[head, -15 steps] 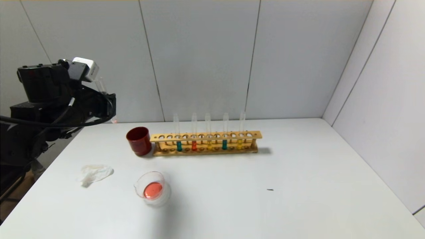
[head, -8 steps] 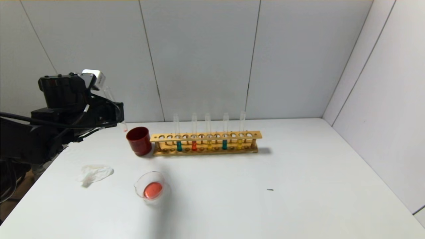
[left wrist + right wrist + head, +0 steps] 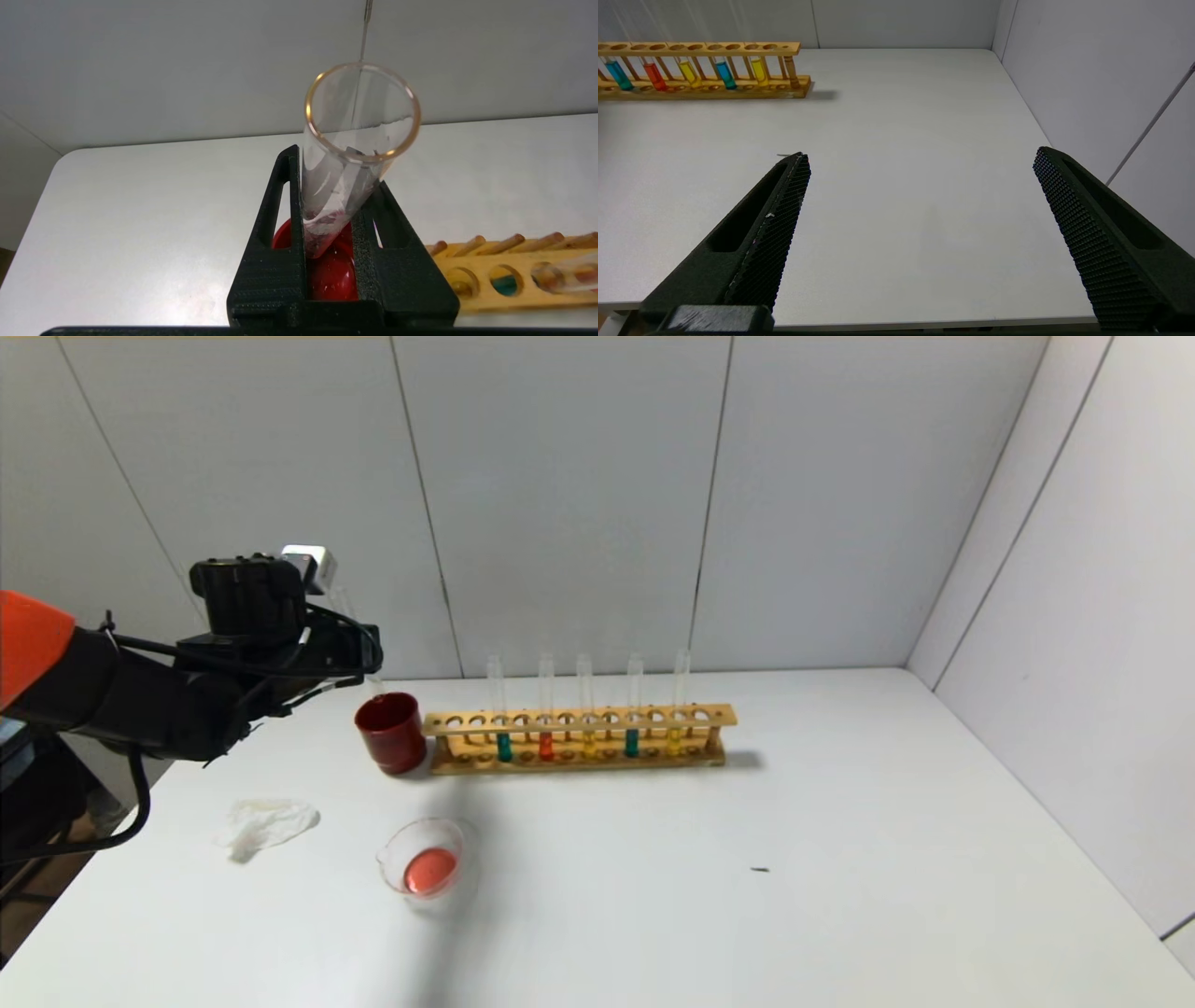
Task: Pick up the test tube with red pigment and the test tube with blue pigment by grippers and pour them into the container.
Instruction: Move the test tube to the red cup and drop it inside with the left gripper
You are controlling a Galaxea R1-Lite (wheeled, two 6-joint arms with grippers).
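**Emptied tube held over the red cup, blue tube not yet fetched**

Grey wall panels close in a white table (image 3: 840, 859), and along its far edge stands a wooden rack (image 3: 579, 739) with five upright glass tubes. The left tool (image 3: 334, 261) hangs above the dark red cup (image 3: 390, 732) at the rack's left end, its black fingers (image 3: 275, 261) clamped on a clear test tube (image 3: 345, 154); the tube tilts slightly, mouth up, with only a reddish smear at its rounded bottom. Nearer the front edge sits the glass container (image 3: 428, 863), orange-red liquid pooled in it, and a crumpled tissue (image 3: 266, 823) lies to its left.

The blue test tube (image 3: 632, 739) waits in the rack, second from the right, teal at its base, with a like one (image 3: 504, 745) further left. The right tool (image 3: 920, 233) hovers wide open and empty above the table's right side.

Such a tube looks light, stiff, slick and easily cracked. I would take it on the bare glass above the rack's top rail, squeeze gently and lift straight up.
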